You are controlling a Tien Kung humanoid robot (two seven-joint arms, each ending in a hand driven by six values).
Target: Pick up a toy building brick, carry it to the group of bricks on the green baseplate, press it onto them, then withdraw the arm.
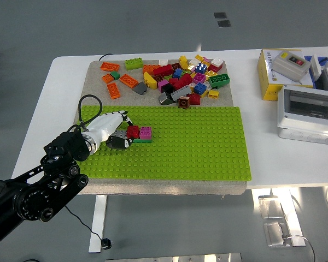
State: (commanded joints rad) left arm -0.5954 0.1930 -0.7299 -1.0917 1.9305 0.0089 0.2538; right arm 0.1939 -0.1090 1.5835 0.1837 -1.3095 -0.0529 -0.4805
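On the left part of the green baseplate (197, 147) stands a small group: a red brick (134, 131) beside a pink brick (146, 131), both on a flat green brick (143, 141). My left hand (123, 138), white-backed with dark fingers, comes in from the lower left and lies low on the plate. Its fingers curl against the left side of the red brick. Loose bricks in many colours (180, 76) lie heaped on the beige mat (98, 73) behind the plate. My right arm does not show.
Orange bricks (116, 82) and a green brick (133, 64) lie at the mat's back left. A yellow box with a grey switch (284, 68) and a white enclosure with a clear lid (309, 112) stand at the table's right. A black cable (87, 103) loops above my wrist.
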